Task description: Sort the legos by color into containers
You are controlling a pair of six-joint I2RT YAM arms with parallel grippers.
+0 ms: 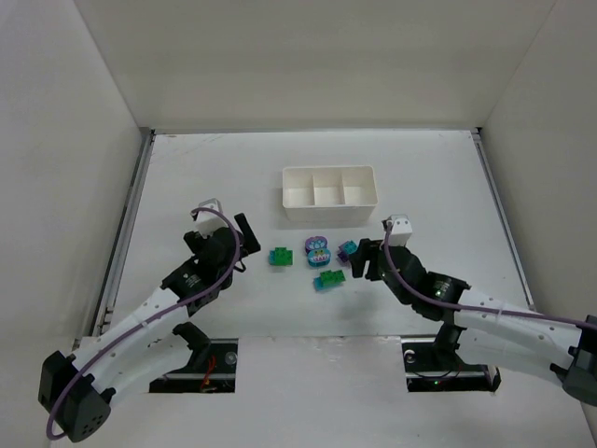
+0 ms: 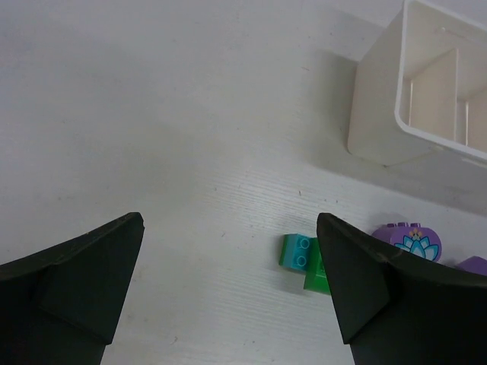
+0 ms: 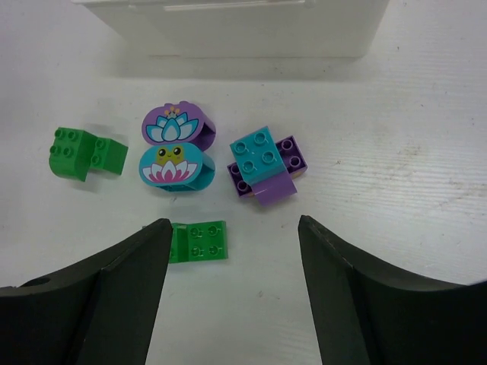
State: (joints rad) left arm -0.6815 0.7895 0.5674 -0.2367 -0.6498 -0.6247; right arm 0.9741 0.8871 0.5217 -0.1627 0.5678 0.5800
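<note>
Several legos lie in front of the white three-compartment tray (image 1: 328,193). A green and teal clump (image 1: 279,256) also shows in the left wrist view (image 2: 304,258). There is a purple and teal lotus pair (image 1: 318,250), a green and teal clump (image 1: 327,279) and a teal-on-purple clump (image 1: 348,248). My left gripper (image 1: 248,247) is open and empty, left of the green and teal clump (image 2: 230,228). My right gripper (image 1: 357,259) is open and empty. In its wrist view (image 3: 233,224) the green brick (image 3: 202,241) lies by its left finger, and the teal-on-purple clump (image 3: 262,161) lies just beyond.
The tray's compartments look empty in the top view. Its near wall shows in the right wrist view (image 3: 228,26) and its corner in the left wrist view (image 2: 380,114). White walls enclose the table on three sides.
</note>
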